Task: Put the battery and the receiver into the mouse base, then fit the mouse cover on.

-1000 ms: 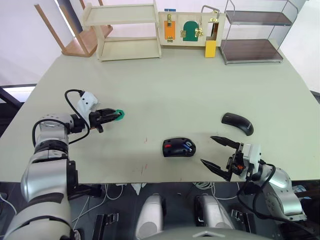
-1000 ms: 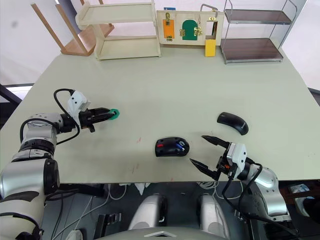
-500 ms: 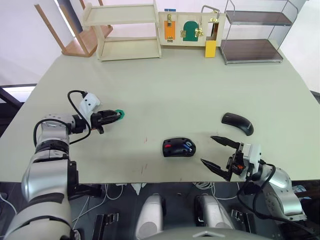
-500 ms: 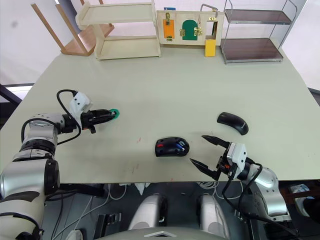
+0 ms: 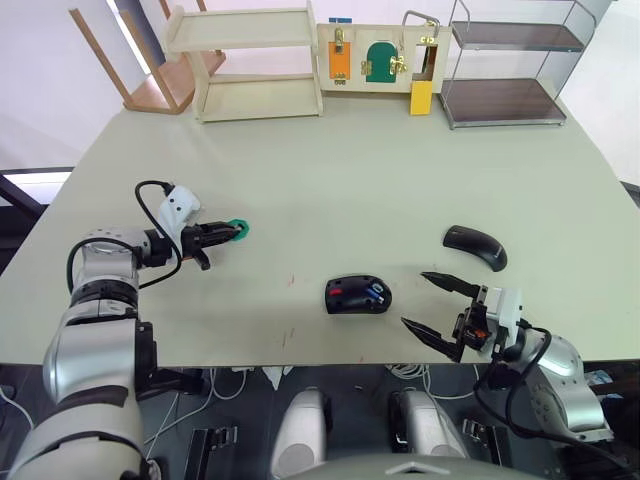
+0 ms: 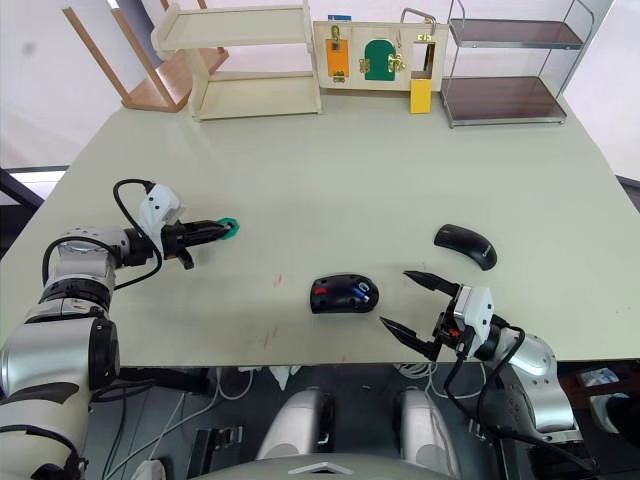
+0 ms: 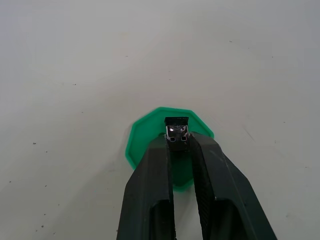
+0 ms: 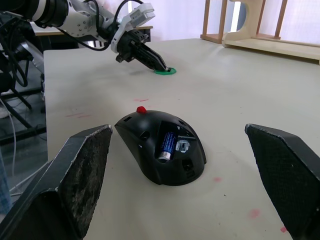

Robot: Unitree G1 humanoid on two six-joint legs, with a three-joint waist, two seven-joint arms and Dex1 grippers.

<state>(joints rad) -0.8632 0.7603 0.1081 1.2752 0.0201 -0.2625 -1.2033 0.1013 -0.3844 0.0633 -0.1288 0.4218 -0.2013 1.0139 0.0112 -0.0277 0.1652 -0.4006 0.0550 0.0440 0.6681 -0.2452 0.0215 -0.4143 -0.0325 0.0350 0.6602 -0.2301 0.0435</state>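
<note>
My left gripper (image 5: 231,231) is shut on the receiver (image 7: 176,128), a tiny stub with a metal end, pinched at the fingertips (image 7: 201,150) just over the flat green disc (image 7: 146,141) at the table's left. The mouse base (image 5: 357,295) lies open near the front middle, and the blue battery (image 8: 167,145) sits in one of its recesses beside a red patch (image 5: 338,293). The mouse cover (image 5: 475,246) rests on the table to the base's right and farther back. My right gripper (image 5: 412,298) stands open just right of the base, holding nothing.
Along the far edge stand a leaning wooden frame (image 5: 150,80), a pale wooden shelf (image 5: 250,60), a small board with latches (image 5: 380,55) and a wire rack (image 5: 505,70). The table's front edge (image 5: 300,360) runs just below the base and my right gripper.
My left wrist has shifted very slightly toward the green disc. Nothing else has moved.
</note>
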